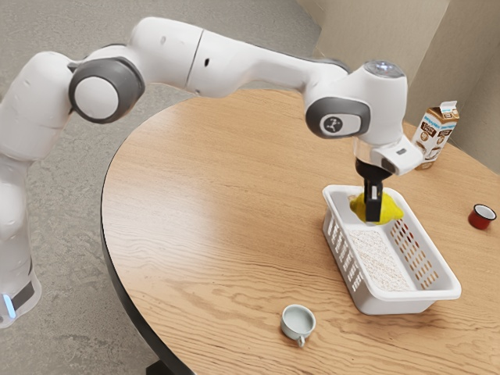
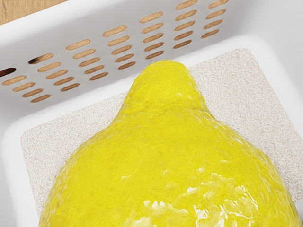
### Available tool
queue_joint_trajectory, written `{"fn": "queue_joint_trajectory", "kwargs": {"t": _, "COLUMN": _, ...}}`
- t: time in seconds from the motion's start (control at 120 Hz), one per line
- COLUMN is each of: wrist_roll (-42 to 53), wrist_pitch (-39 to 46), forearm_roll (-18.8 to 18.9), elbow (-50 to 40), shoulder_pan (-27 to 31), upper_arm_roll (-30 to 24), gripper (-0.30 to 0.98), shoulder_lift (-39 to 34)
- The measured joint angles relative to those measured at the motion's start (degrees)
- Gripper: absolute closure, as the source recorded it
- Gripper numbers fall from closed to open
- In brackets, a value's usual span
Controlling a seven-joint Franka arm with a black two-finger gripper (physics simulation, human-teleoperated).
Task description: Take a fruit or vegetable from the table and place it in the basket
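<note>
My gripper (image 1: pixel 373 216) points straight down at the far end of the white basket (image 1: pixel 414 296) in the exterior view, shut on a yellow lemon (image 1: pixel 391 209). One dark finger crosses the lemon's near side; the other is hidden behind the fruit. The lemon is held within the basket's outline, and its exact height above the speckled floor is hard to tell. Seen from the hand, the lemon (image 2: pixel 175 156) is large and close, its knobbed tip toward a slotted wall of the basket (image 2: pixel 137 78), with the pale floor around it.
A small grey-blue cup (image 1: pixel 298 322) stands on the wooden table (image 1: pixel 211 203), off the basket's near left corner in the exterior view. Beyond the basket stands a brown and white carton (image 1: pixel 434 134). A red mug (image 1: pixel 482 217) is at the exterior view's right.
</note>
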Motion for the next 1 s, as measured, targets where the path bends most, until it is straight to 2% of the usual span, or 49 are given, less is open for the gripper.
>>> {"fn": "queue_joint_trajectory", "kwargs": {"t": 0.483, "wrist_roll": -1.29, "wrist_pitch": 3.68, "forearm_roll": 3.08, "elbow": 1.21, "shoulder_pan": -1.6, "upper_arm_roll": -0.3, "gripper": 0.35, "shoulder_lift": 3.99}}
{"fn": "queue_joint_trajectory", "kwargs": {"t": 0.542, "wrist_roll": -1.29, "wrist_pitch": 3.96, "forearm_roll": 3.41, "elbow": 1.19, "shoulder_pan": -1.78, "upper_arm_roll": -0.29, "gripper": 0.2, "shoulder_lift": 4.02}}
{"fn": "queue_joint_trajectory", "kwargs": {"t": 0.608, "wrist_roll": -1.18, "wrist_pitch": 4.16, "forearm_roll": 3.68, "elbow": 1.18, "shoulder_pan": -1.88, "upper_arm_roll": -0.28, "gripper": 0.13, "shoulder_lift": 4.02}}
{"fn": "queue_joint_trajectory", "kwargs": {"t": 0.842, "wrist_roll": -0.87, "wrist_pitch": 4.5, "forearm_roll": 3.99, "elbow": 1.12, "shoulder_pan": -1.95, "upper_arm_roll": -0.25, "gripper": 0.02, "shoulder_lift": 3.87}}
{"fn": "queue_joint_trajectory", "kwargs": {"t": 0.892, "wrist_roll": -0.82, "wrist_pitch": 4.0, "forearm_roll": 3.88, "elbow": -0.02, "shoulder_pan": -1.87, "upper_arm_roll": -0.23, "gripper": 0.02, "shoulder_lift": 1.76}}
{"fn": "queue_joint_trajectory", "kwargs": {"t": 0.942, "wrist_roll": -0.8, "wrist_pitch": 1.85, "forearm_roll": 2.36, "elbow": -3.32, "shoulder_pan": -1.76, "upper_arm_roll": 0.75, "gripper": 0.01, "shoulder_lift": -4.11}}
{"fn": "queue_joint_trajectory", "kwargs": {"t": 1.0, "wrist_roll": -1.07, "wrist_pitch": -3.07, "forearm_roll": -0.39, "elbow": -5.71, "shoulder_pan": -2.1, "upper_arm_roll": 7.11, "gripper": 0.01, "shoulder_lift": -10.92}}
